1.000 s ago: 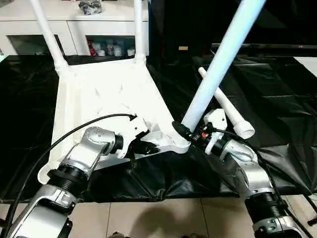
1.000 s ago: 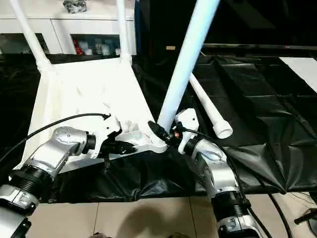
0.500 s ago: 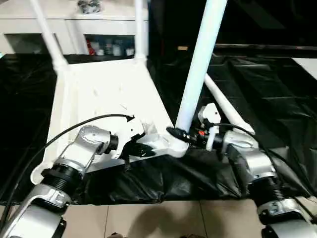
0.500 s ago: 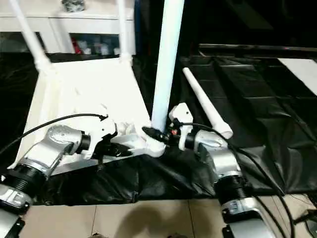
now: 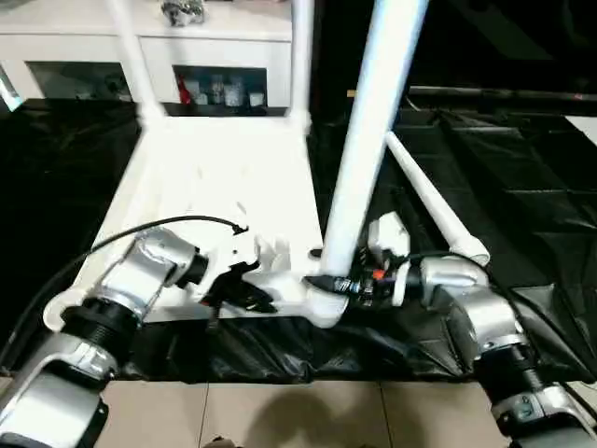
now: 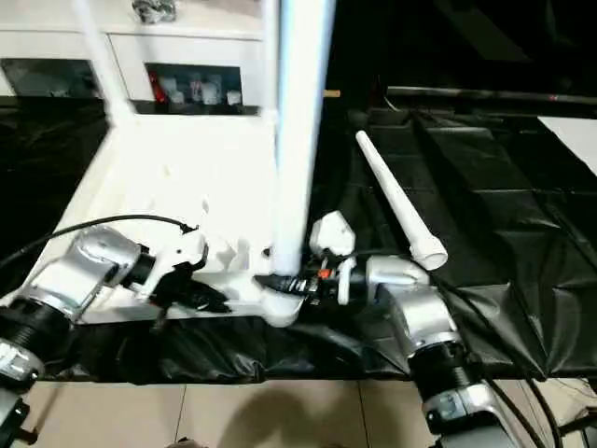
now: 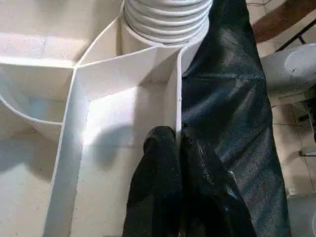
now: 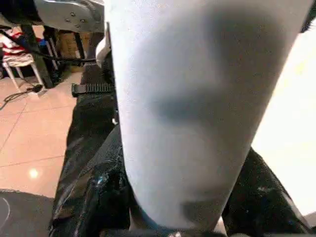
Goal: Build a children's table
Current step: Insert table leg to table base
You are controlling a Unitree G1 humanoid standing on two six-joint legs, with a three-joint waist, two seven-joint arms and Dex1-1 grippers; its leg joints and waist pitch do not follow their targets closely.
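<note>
Your tabletop (image 5: 219, 177) lies underside up on the black sheet (image 5: 522, 177), filling the centre-left of the head view, ribs facing the camera. Two legs stand in its far corner sockets: the far left leg (image 5: 131, 51) and the far right leg (image 5: 300, 56), both running up out of the top of the frame.

Your right end effector (image 5: 328, 283) grips the near right leg (image 5: 373, 121) low down, just above the near right corner socket (image 5: 322, 303); its black fingers (image 8: 89, 197) sit on either side of the tube. That leg rises almost upright, leaning slightly to the right of frame.

Your left end effector (image 5: 250, 291) is closed on the tabletop's near rim; the wrist view shows its fingers (image 7: 163, 182) pinching a thin rib wall (image 7: 177, 103) beside the threaded socket (image 7: 165, 19).

The loose fourth leg (image 5: 434, 210) lies on the sheet right of centre, apart from the tabletop. A white cabinet (image 5: 215, 42) stands along the top edge.
</note>
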